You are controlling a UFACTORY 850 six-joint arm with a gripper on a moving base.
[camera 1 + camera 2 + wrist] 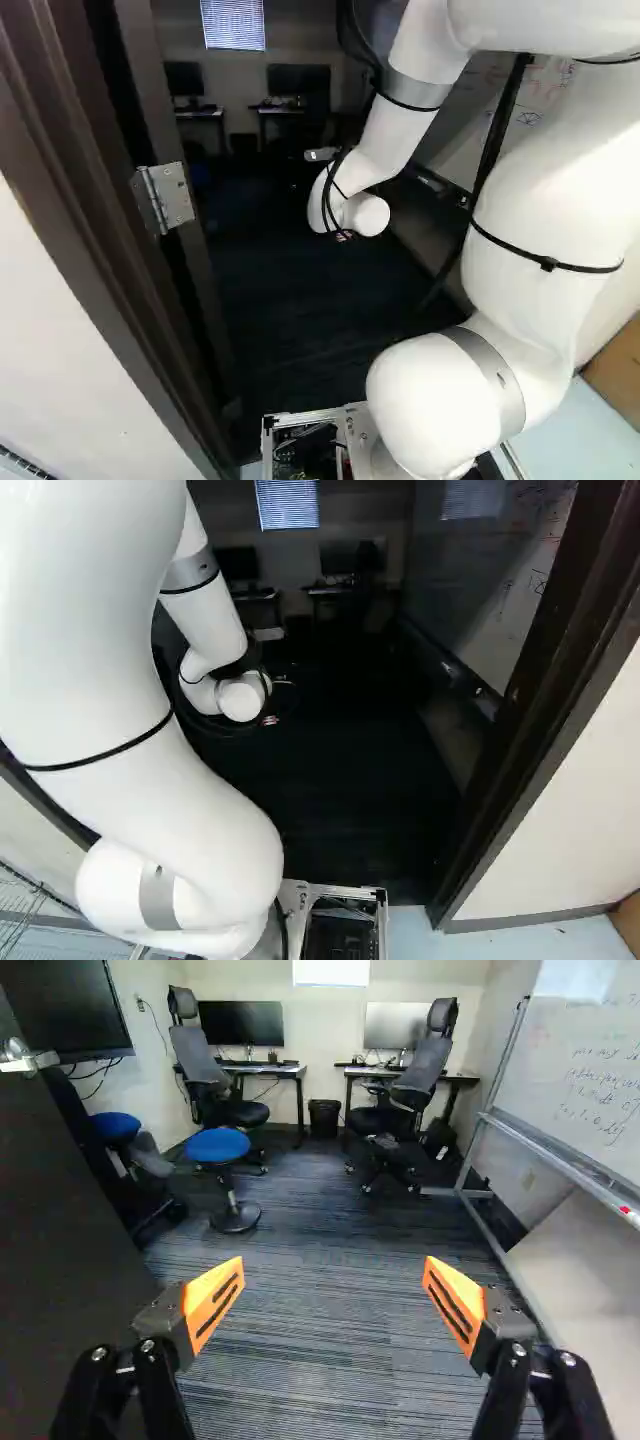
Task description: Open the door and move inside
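Bearings taken with 12 o'clock dead ahead. Gripper (334, 1265) spread wide, nothing held. That fits a spell with no grip needed: the door (70, 1230) stands open into the room, its dark leaf close by at 9 to 10 o'clock, lever handle (22, 1060) at 10. Hinge (168, 197) shows its plates at 10 in the left base view, on the dark door frame (75, 190). Arm (120, 660) reaches forward through the opening, wrist low and leading; my guess, held so to keep its bulk between the sides and to guard against the leaf swinging back. Opening looks done, entry left to do. Next move, as I judge it: creep straight to 12, watching the far jamb (545, 700) at 2 in the right base view; a skewed base could scrape either side, or the elbow catch. Beyond, dark carpet (330, 1330). Whiteboard (575, 1080) at 2, its metal stand (475, 1150) reaching down by the route, likeliest snag once inside. Blue stool (218, 1147) at 11, nearest loose item ahead. 2 desks farther off, 1 (265, 1069) near 11, 1 (455, 1077) near 1, an office chair at each. Bin (324, 1118) between them at 12.
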